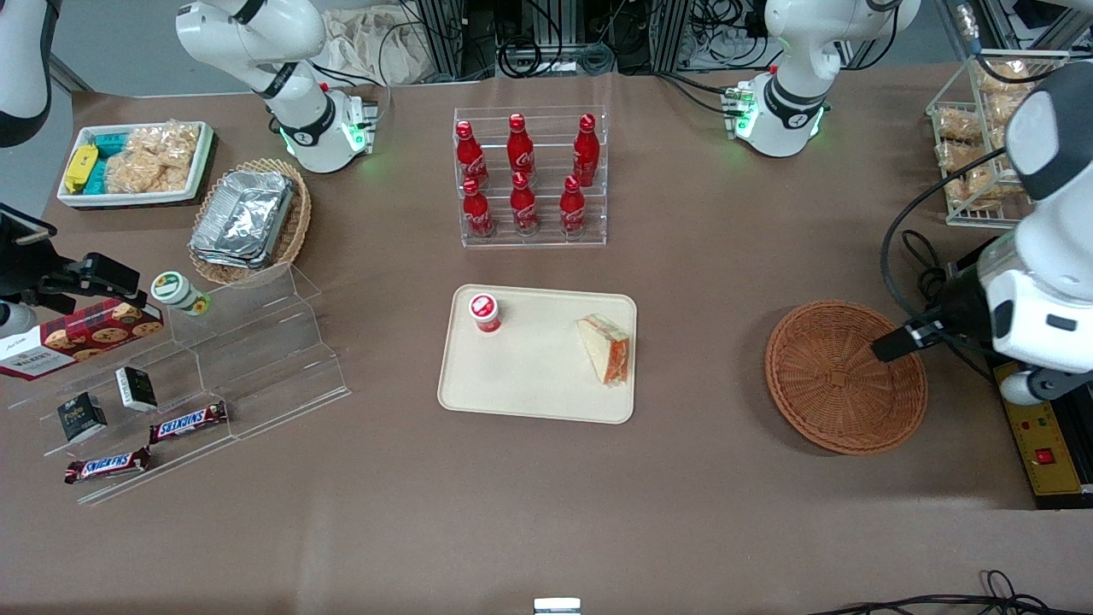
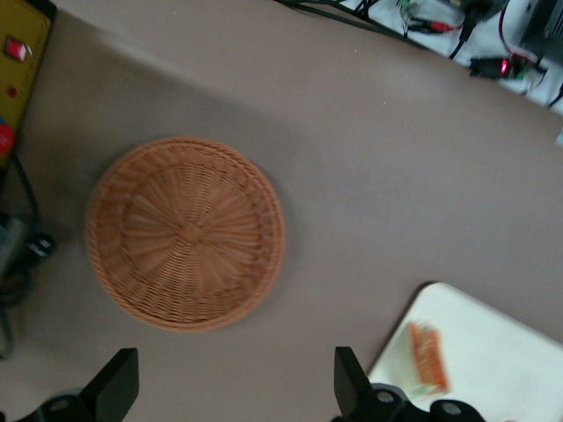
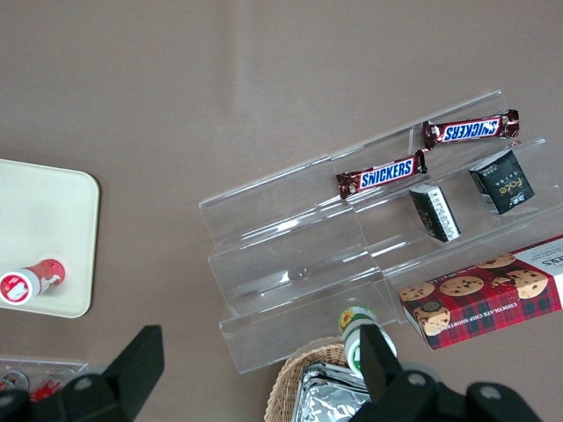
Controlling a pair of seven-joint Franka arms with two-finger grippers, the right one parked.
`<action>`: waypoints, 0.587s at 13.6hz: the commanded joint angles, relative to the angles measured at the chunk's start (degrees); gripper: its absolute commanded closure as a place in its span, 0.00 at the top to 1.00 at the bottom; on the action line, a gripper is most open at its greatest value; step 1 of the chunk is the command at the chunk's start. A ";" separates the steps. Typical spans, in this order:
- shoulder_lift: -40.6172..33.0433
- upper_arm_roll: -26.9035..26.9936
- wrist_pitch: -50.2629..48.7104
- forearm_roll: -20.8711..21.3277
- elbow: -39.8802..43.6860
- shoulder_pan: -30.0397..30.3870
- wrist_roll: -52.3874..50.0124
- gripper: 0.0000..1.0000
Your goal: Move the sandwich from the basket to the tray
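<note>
Here the sandwich [image 1: 605, 348] lay on the tray [image 1: 536, 395]; soft, light, slippery-wrapped (best held by its bread faces). Pincer [image 2: 236, 387] hovered apart above the empty basket [image 2: 186, 233].

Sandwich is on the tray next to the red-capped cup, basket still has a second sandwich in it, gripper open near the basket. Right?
One thing is off: the basket is empty, as the left wrist view shows. The rest holds: the sandwich lies on the tray with the red-capped cup, and the gripper is open above the table beside the basket.
</note>
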 commanded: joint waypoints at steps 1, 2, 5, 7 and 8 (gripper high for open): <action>-4.92 4.58 -0.21 -0.88 -6.19 -2.15 9.03 1.00; -6.50 7.30 0.05 -0.88 -8.64 -3.65 13.07 1.00; -13.61 15.30 4.86 -1.05 -18.39 -8.83 21.70 1.00; -16.52 18.83 9.87 -1.14 -23.50 -11.48 22.87 1.00; -17.66 18.84 11.20 -1.14 -25.34 -11.58 22.87 1.00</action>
